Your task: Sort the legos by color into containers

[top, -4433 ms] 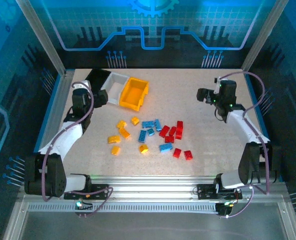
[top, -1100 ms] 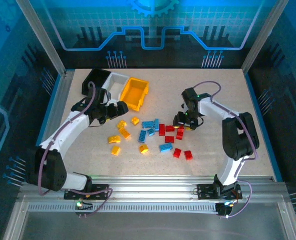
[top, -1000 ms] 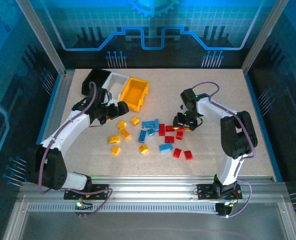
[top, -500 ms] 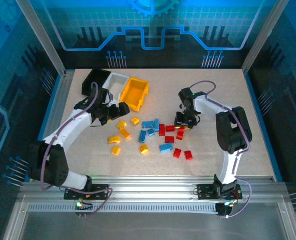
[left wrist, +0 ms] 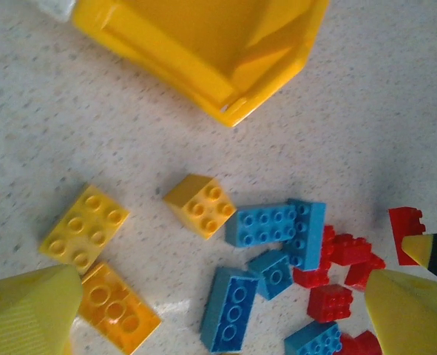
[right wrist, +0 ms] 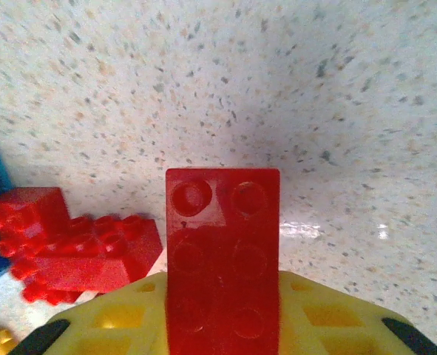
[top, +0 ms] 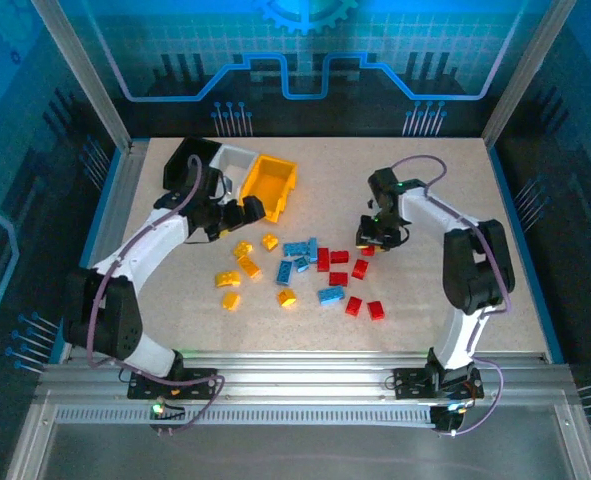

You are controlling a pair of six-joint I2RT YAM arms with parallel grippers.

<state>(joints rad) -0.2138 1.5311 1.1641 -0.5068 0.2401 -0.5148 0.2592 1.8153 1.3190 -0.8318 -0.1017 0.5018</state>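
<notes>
so, far left at the back of the desk (top: 425,180) the containers sit in a joined row: black bin (top: 188,160), white bin (top: 233,168), yellow bin (top: 268,186). left claw (top: 251,211) hangs just beside the near corner of the yellow bin, its yellow fingers (left wrist: 33,307) spread wide with nothing between them. the left wrist view looks down past the bin's edge onto loose legos lying flat on the desk. yellow legos (top: 239,268) lie scattered nearest the left arm, blue legos (top: 301,257) bunch in the middle, red legos (top: 353,284) sit to their right, and some blue and red ones touch. further right, the right claw (top: 375,238) is above the far edge of the red group, closed on a red brick (right wrist: 222,251). that brick is eight-stud and stands up against the yellow finger (right wrist: 129,318) in the right wrist view, with a few red pieces on the desk to its left.
</notes>
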